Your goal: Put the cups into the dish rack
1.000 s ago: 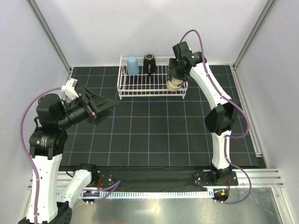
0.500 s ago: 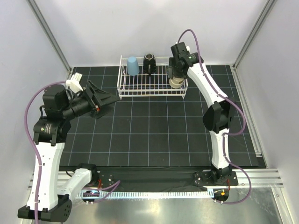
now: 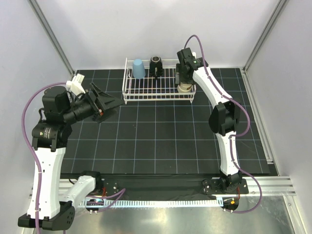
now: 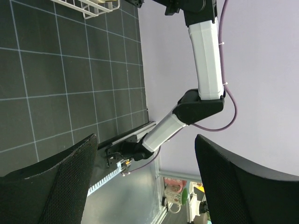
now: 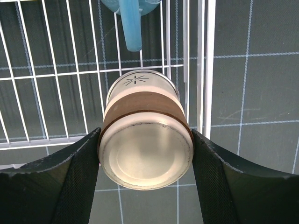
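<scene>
The white wire dish rack point(image 3: 146, 90) stands at the back of the table. A light blue tumbler point(image 3: 139, 68) and a black cup point(image 3: 156, 65) stand upside down in it. My right gripper point(image 3: 183, 80) is shut on a tan cup with a brown band point(image 3: 184, 88), held mouth down at the rack's right end. In the right wrist view the fingers point(image 5: 79, 168) press both sides of the cup point(image 5: 145, 154), just inside the rack's side wires point(image 5: 202, 56). A teal mug's handle point(image 5: 131, 25) shows beyond it. My left gripper point(image 3: 105, 105) is open and empty, above the table's left side.
The dark gridded mat point(image 3: 161, 136) covers the table in front of the rack. The left wrist view shows the rack's corner point(image 4: 96, 6) and the right arm point(image 4: 205, 60) across the mat. Grey walls close in the left, back and right.
My right gripper has carried the tan cup back and down into the rack's right end. My left arm has barely moved, still open.
</scene>
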### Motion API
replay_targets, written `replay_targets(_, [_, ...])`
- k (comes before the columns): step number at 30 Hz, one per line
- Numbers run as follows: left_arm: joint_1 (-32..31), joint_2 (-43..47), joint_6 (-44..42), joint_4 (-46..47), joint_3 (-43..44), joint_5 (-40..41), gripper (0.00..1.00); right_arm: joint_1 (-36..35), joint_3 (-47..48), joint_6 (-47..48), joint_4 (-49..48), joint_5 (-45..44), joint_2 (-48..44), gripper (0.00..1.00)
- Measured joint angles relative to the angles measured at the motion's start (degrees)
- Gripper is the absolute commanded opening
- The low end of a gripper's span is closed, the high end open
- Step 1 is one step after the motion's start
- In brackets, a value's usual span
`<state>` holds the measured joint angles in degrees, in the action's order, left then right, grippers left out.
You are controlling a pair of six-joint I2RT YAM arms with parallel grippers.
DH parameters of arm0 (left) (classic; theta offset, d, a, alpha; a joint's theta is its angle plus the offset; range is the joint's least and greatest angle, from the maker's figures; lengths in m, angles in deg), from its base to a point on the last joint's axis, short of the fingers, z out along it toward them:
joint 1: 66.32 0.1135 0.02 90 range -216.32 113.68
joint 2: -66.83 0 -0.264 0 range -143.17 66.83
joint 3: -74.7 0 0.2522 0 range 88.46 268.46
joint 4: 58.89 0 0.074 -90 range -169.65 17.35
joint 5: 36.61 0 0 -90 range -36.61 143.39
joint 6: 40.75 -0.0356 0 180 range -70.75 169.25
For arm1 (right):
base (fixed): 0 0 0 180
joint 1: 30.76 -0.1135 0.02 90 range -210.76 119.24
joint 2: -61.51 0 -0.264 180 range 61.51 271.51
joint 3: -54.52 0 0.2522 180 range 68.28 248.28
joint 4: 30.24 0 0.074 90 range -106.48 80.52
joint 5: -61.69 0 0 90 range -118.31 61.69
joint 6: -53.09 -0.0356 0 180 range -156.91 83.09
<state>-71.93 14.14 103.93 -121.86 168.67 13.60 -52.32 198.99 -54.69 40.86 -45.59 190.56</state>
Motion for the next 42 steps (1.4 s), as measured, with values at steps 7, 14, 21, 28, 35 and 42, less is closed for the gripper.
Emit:
replay_targets(7, [0.0, -0.63, -0.72, -0.92, 0.48, 0.81, 0.82, 0.04, 0.0, 0.33, -0.5, -0.13, 1.53, 0.04])
replay_targets(14, [0.0, 0.09, 0.52, -0.13, -0.94, 1.22, 0.81, 0.07, -0.17, 0.7, -0.63, -0.07, 3.72, 0.18])
replay_targets(21, [0.0, 0.7, 2.99, 0.74, -2.99, 1.64, 0.81, 0.2, -0.15, 1.16, -0.72, 0.5, 3.72, 0.59])
replay_targets(28, [0.0, 1.75, 5.14, 1.14, -3.78, 2.29, 0.8, 0.28, 0.0, 1.25, -0.2, 1.44, 3.72, 0.84])
replay_targets(35, [0.0, 3.37, 6.75, 0.85, -5.22, 4.28, 0.77, 0.26, 0.28, 1.27, 0.28, 2.47, 3.69, 0.95])
replay_targets(42, [0.0, 4.48, 6.8, -2.93, -5.77, 7.82, 0.75, 0.22, 2.05, 0.46, 2.78, 3.21, 2.58, 0.95])
